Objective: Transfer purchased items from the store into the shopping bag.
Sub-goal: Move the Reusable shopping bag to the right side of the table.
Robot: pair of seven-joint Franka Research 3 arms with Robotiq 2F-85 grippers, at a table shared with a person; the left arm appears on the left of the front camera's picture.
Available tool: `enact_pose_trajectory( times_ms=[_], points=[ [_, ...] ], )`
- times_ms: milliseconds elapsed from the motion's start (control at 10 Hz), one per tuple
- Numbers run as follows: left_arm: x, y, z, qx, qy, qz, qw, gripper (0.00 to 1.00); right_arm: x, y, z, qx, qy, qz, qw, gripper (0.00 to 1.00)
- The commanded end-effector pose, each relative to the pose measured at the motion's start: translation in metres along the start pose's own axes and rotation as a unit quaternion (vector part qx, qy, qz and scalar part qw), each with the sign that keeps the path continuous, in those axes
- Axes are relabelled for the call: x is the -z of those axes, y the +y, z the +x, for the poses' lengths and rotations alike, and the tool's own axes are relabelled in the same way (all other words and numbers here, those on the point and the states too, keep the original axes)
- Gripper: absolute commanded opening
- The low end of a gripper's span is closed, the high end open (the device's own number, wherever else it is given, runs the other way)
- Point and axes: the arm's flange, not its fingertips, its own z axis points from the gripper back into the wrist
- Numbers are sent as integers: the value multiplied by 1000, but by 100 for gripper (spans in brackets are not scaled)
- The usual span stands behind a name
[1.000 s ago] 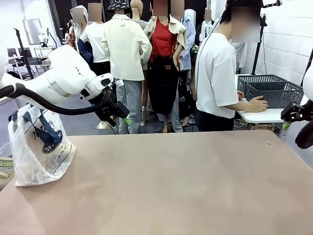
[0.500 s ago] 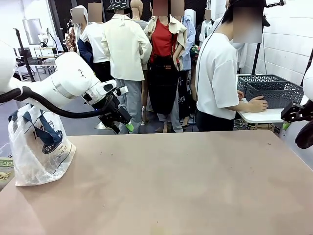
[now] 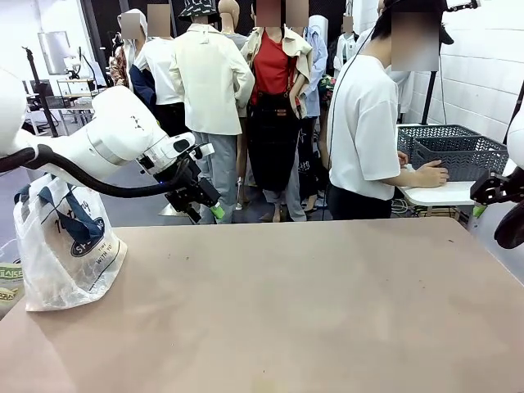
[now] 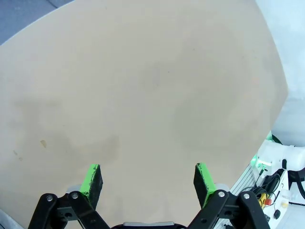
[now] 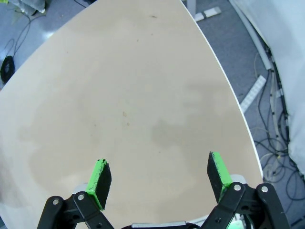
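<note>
Shopping bag (image 3: 65, 246), the translucent white crinkly plastic tote with navy-blue strap handles, slumps at your desk's (image 3: 311, 311) left edge, its mouth sagging. Both tools hang empty with fingers spread apart, left tool (image 3: 205, 206) above the far edge, right tool (image 5: 159, 183) over bare desk. Expect trouble if you drop an item against that limp mouth: it could fold shut or tip off the edge.

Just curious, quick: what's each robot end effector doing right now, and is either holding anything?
Left end effector: open, holding nothing, above the table.
Right end effector: open, holding nothing.
</note>
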Motion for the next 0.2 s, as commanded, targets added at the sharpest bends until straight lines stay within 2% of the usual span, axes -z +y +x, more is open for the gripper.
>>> enact_pose_trajectory(
  times_ms=[0, 100],
  points=[
    [-1, -1, -2, -6, -6, 6, 1000, 100, 1, -1, 0, -5, -2, -1, 1000, 100],
    [-1, -1, -2, -6, -6, 6, 1000, 100, 1, -1, 0, -5, -2, -1, 1000, 100]
  ],
)
